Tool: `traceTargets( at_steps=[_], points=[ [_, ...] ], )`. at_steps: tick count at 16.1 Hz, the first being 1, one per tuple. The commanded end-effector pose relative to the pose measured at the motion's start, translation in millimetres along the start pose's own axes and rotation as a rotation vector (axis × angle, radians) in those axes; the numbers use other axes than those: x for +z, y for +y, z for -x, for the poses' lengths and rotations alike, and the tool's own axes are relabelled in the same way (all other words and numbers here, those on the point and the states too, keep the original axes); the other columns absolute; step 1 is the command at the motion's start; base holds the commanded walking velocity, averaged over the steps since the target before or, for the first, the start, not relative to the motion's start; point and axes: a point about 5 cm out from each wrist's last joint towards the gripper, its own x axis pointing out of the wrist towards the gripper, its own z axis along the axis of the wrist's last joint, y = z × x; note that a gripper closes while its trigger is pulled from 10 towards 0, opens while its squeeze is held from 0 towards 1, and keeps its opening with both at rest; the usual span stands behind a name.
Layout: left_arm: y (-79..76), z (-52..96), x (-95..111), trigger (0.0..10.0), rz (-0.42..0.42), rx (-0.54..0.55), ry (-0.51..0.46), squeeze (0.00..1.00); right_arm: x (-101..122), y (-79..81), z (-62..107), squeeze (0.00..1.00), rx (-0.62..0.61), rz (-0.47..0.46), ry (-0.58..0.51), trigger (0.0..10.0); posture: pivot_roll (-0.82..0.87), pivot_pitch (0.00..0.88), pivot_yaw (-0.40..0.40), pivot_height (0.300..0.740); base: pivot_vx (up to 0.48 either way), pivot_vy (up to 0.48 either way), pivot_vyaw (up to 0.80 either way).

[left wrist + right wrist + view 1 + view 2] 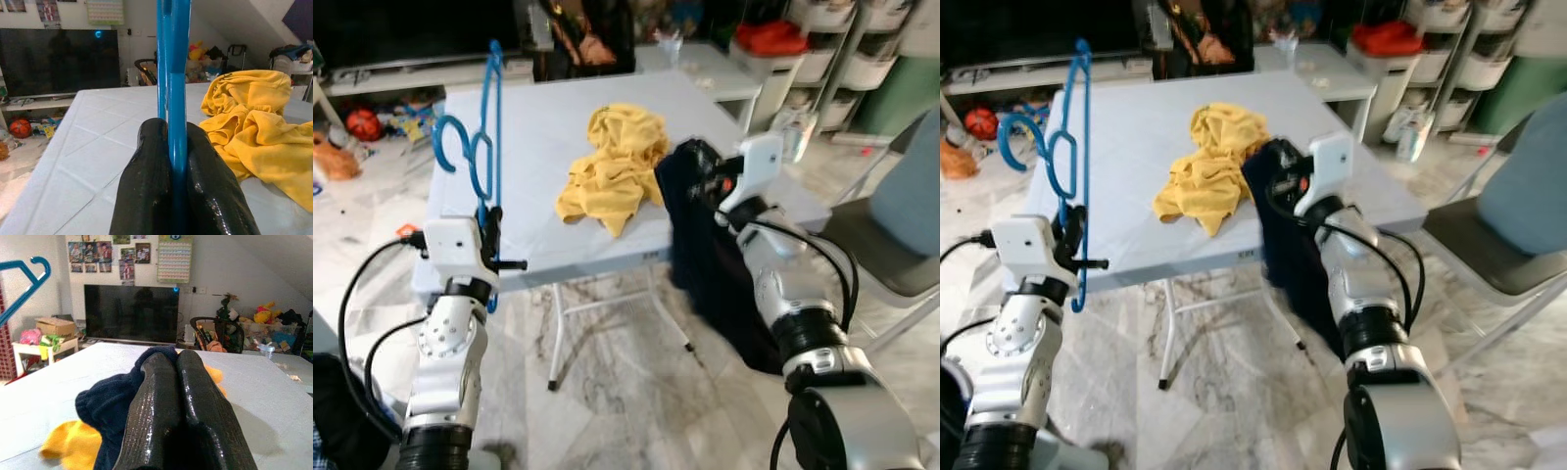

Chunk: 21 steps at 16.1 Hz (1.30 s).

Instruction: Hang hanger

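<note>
A blue plastic hanger [481, 147] stands upright at the table's near left corner, hook pointing left. My left gripper [492, 232] is shut on its lower bar; the left wrist view shows the blue hanger [174, 73] pinched between the two black fingers [146, 186]. My right gripper [697, 168] is shut on a dark navy garment [705, 264] that hangs down off the table's near right edge. In the right wrist view the navy cloth [115, 406] bunches around the closed fingers [161, 401]. A crumpled yellow garment [612, 166] lies on the table between the two arms.
The white folding table [538, 117] stands on a marble floor. A grey chair [891, 235] is at the right. Behind are a TV [58, 58] on a low stand, toys on the floor at left, and shelves with white bins [862, 49] at back right.
</note>
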Motion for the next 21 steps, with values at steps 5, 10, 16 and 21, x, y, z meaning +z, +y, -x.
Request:
traceTargets(
  at_steps=[5, 10, 16, 21],
  points=[
    [-8.4, -4.9, 5.0, 10.0, 0.008, -0.019, -0.021, 0.0, 11.9, -8.2, -2.0, 0.0, -0.024, -0.002, -0.044, 10.0, -0.06, 0.0, -0.005, 0.74, 0.469, 0.0, 0.0],
    [-10.2, -5.8, 3.8, 10.0, 0.0, -0.017, -0.01, 0.0, 11.9, -10.6, -2.6, 0.0, -0.046, -0.044, -0.046, 10.0, -0.06, 0.0, 0.0, 0.74, 0.466, 0.0, 0.0],
    [-2.4, -9.9, -1.7, 10.0, -0.095, 0.087, 0.045, 0.0, 11.0, -3.6, -7.2, 0.0, -0.018, 0.026, -0.021, 10.0, -0.05, 0.0, -0.005, 0.74, 0.0, 0.0, 0.0],
    [-2.6, -12.6, -2.0, 10.0, -0.116, 0.098, 0.052, 0.0, 43.6, 12.1, -47.3, 0.0, 0.033, -0.05, -0.074, 10.0, -0.05, 0.0, -0.007, 0.74, 0.0, 0.0, 0.0]
  ],
)
